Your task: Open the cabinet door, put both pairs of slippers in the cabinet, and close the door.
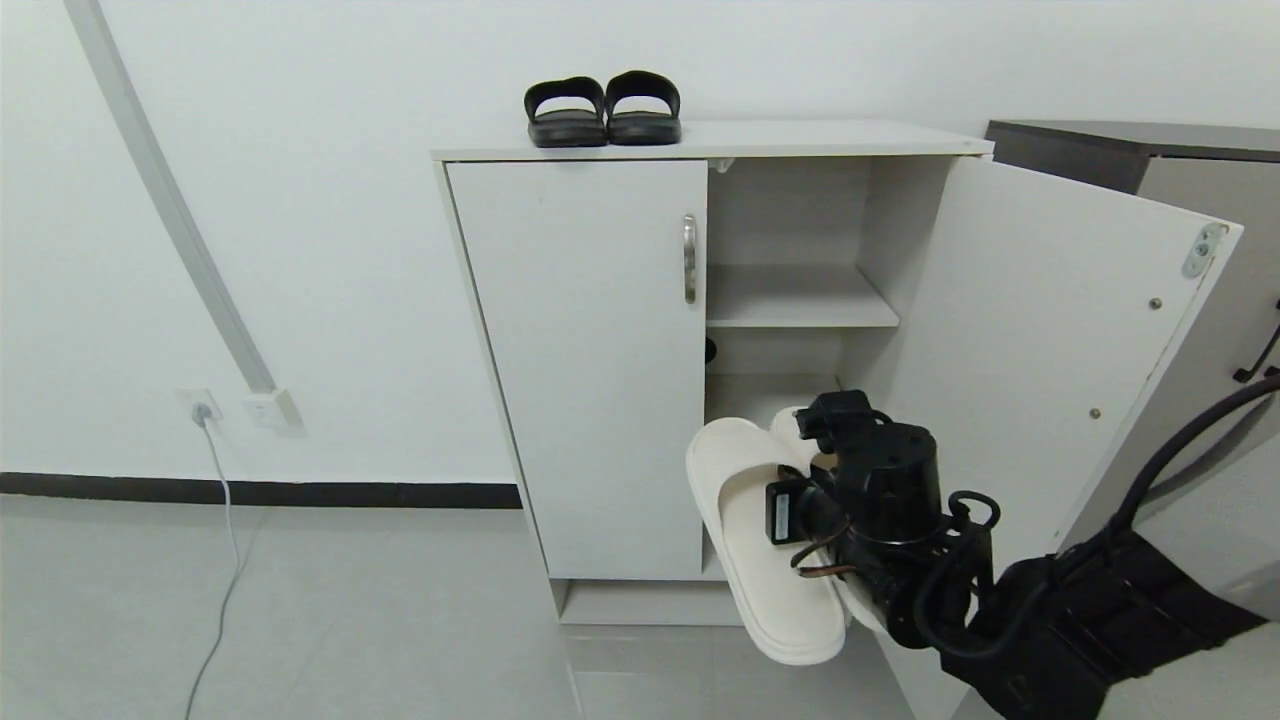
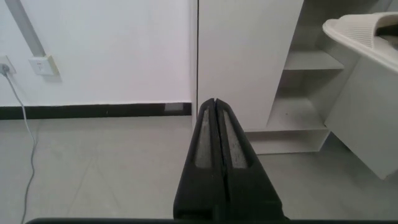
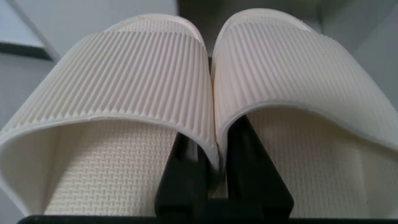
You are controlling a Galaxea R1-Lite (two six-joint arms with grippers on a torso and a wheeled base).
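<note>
A white cabinet (image 1: pixel 580 370) stands against the wall, its right door (image 1: pixel 1040 350) swung open and its left door closed. A pair of black slippers (image 1: pixel 603 108) rests on the cabinet top. My right gripper (image 1: pixel 815 450) is shut on the pair of white slippers (image 1: pixel 760 530), pinching their inner edges together (image 3: pixel 211 124); they hang in front of the open lower compartment (image 1: pixel 760 395). My left gripper (image 2: pixel 215 109) is shut and holds nothing, low over the floor left of the cabinet; a white slipper (image 2: pixel 367 34) shows in its view.
Inside the open half is a middle shelf (image 1: pixel 800 300) and a bottom shelf. A grey cabinet (image 1: pixel 1180 170) stands to the right behind the open door. A wall socket with a cable (image 1: pixel 205 415) is at the left, above grey floor tiles.
</note>
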